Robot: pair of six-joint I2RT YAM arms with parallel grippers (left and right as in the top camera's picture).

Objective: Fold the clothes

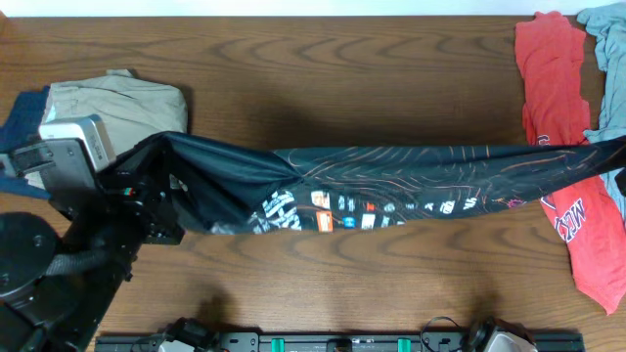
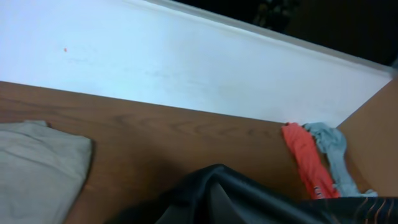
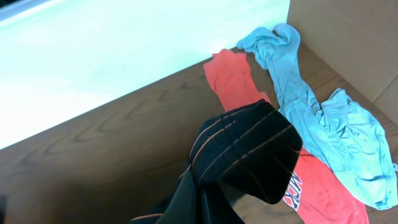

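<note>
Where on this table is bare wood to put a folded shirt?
Two bare patches: the far strip between the tan folded clothes and the red shirt, behind the black jersey; the near strip between the jersey and the front rail. Crowded: the right end, with red shirt and light blue garment.

The jersey (image 1: 391, 186) runs off the overhead's right edge, its white lettering too small to read. In each wrist view its cloth is at the tips of the gripper's fingers.
</note>
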